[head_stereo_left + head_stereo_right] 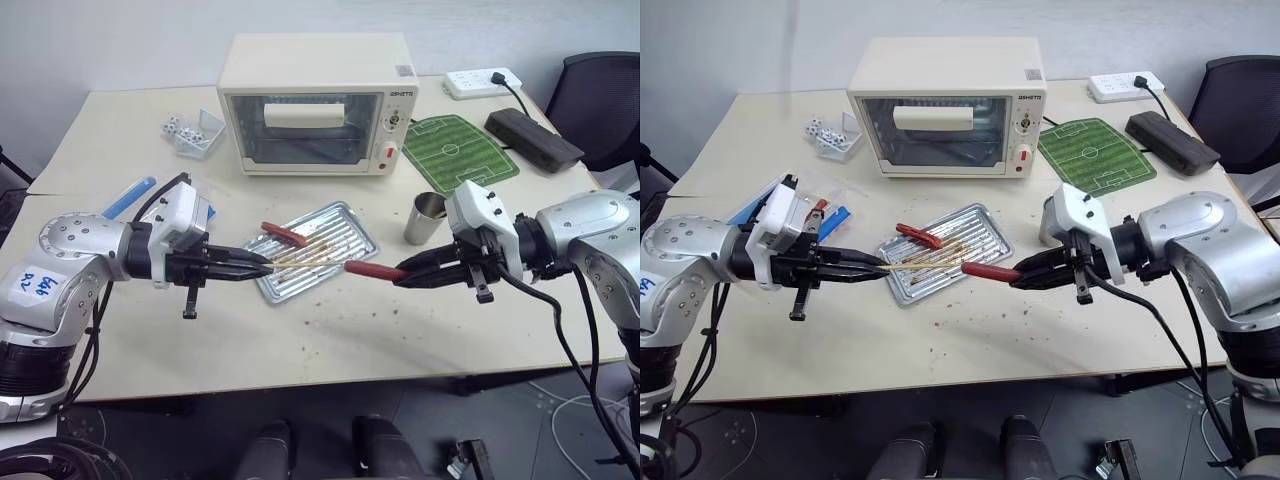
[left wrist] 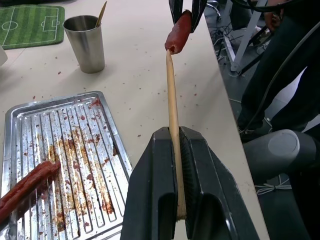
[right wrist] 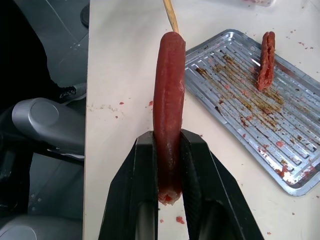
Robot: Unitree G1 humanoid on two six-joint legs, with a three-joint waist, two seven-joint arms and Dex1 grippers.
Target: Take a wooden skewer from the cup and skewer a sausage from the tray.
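Sausage and wooden skewer meet end to end above the tray, which sits near the middle of the table, well in from its front edge. In the head views the left gripper is clamped on the skewer and the right gripper is clamped on the sausage, both pointing inward so the stick lines up with the sausage's long axis, apparently for a straight push. One more sausage lies in the tray, making two in all. The cup stands just beyond the tray's right end, toward the table's right edge.

From the left wrist, the skewer runs out between the black fingers, its tip touching the end of the held sausage; whether it has entered is unclear. A second stick leans in the cup: two skewers.

From the right wrist, the sausage stands gripped near its lower end, leaving the far end free for the skewer tip behind it.
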